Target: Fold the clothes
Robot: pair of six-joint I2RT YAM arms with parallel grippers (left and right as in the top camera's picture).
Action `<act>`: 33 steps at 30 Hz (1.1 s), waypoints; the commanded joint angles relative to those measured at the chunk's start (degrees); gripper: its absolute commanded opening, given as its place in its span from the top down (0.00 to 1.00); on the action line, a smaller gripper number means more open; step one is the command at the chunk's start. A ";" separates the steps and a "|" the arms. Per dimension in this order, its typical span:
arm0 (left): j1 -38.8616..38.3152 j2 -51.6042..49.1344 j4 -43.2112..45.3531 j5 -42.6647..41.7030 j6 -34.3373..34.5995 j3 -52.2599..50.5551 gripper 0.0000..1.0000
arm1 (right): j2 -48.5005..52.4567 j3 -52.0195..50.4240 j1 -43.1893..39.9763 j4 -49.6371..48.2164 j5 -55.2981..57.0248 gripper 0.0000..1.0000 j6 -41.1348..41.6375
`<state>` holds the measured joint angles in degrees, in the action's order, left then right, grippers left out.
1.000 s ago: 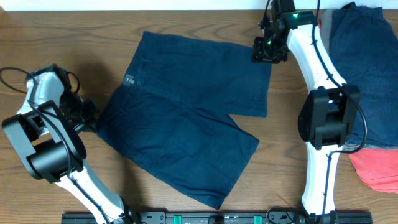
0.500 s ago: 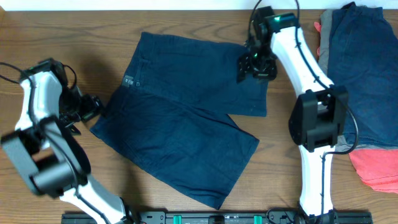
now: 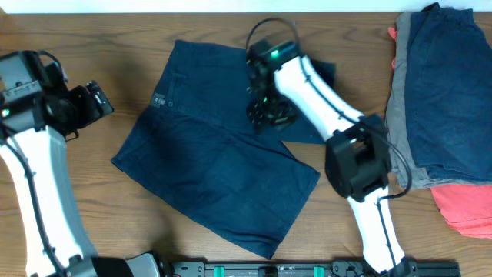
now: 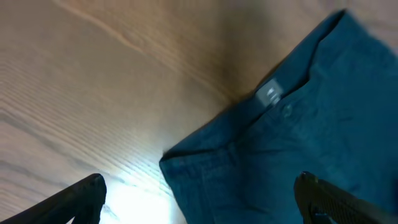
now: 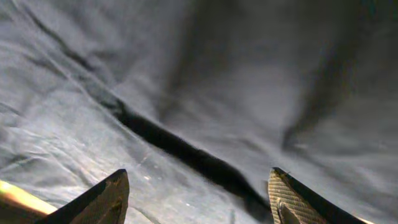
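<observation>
Dark navy shorts (image 3: 223, 146) lie spread flat in the middle of the table, waistband to the left and both legs to the right. My left gripper (image 3: 94, 105) hovers open over bare wood, just left of the waistband. In the left wrist view the waistband corner (image 4: 205, 165) with its small label (image 4: 271, 94) lies below the wide-apart left gripper (image 4: 199, 198). My right gripper (image 3: 269, 115) hangs open over the shorts near the crotch. In the right wrist view the right gripper (image 5: 198, 194) stands above fabric (image 5: 186, 74) crossed by a dark crease, gripping nothing.
A stack of clothes sits at the right edge, with a navy piece (image 3: 446, 69) on grey (image 3: 400, 115) and a coral-red garment (image 3: 465, 208) at the front. Bare wooden table (image 3: 108, 46) surrounds the shorts.
The left gripper opened, let go of the waistband corner and lifted away to the back left. The right gripper opened and moved left from the far leg's hem to the crotch area.
</observation>
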<state>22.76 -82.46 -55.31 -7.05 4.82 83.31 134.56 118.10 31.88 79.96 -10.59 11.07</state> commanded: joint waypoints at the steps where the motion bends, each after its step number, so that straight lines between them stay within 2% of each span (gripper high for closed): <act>1: 0.02 0.81 0.22 0.66 -0.28 0.61 0.02 | -0.09 -3.82 2.27 -2.10 4.33 0.29 0.76; 14: 0.02 0.44 -1.09 0.66 -0.28 0.55 0.02 | -0.07 -17.27 2.69 -15.47 13.33 0.30 3.98; 19: 0.02 0.44 -2.27 0.66 -0.28 0.50 0.02 | -0.07 -20.04 -0.66 -21.97 14.49 0.31 4.02; 27: -1.60 0.35 -3.58 0.02 -0.26 0.26 0.02 | -0.07 -20.28 -8.74 -31.26 14.78 0.38 0.39; 33: -4.61 0.35 -4.83 0.04 -0.26 0.00 0.02 | -0.09 -19.82 -13.55 -35.36 6.99 0.38 -4.55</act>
<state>19.35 -81.76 -59.66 -7.09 4.82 83.31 130.89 99.77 20.23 44.18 0.19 9.56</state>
